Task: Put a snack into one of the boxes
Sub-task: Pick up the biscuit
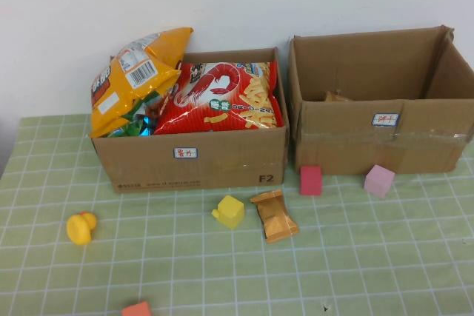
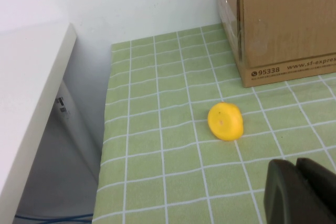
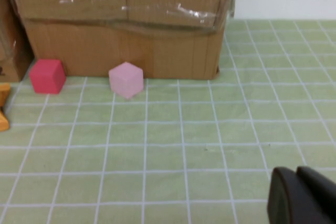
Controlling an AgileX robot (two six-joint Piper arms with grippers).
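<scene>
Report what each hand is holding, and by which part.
Nothing is held. The left hand is shut and empty above the mat near the yellow toy; the right hand is shut and empty before the wider box.

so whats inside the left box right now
The left box is stuffed: a red shrimp-chip bag on top, an orange snack bag spilling over its left edge, something green-blue beneath. Whatever lies deeper is covered. Both pincers are shut, away from it.

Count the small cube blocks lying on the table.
3 clearly: a yellow block before the left box, a red block and a pink block against the right box. An orange piece at the near edge may be a fourth.
</scene>
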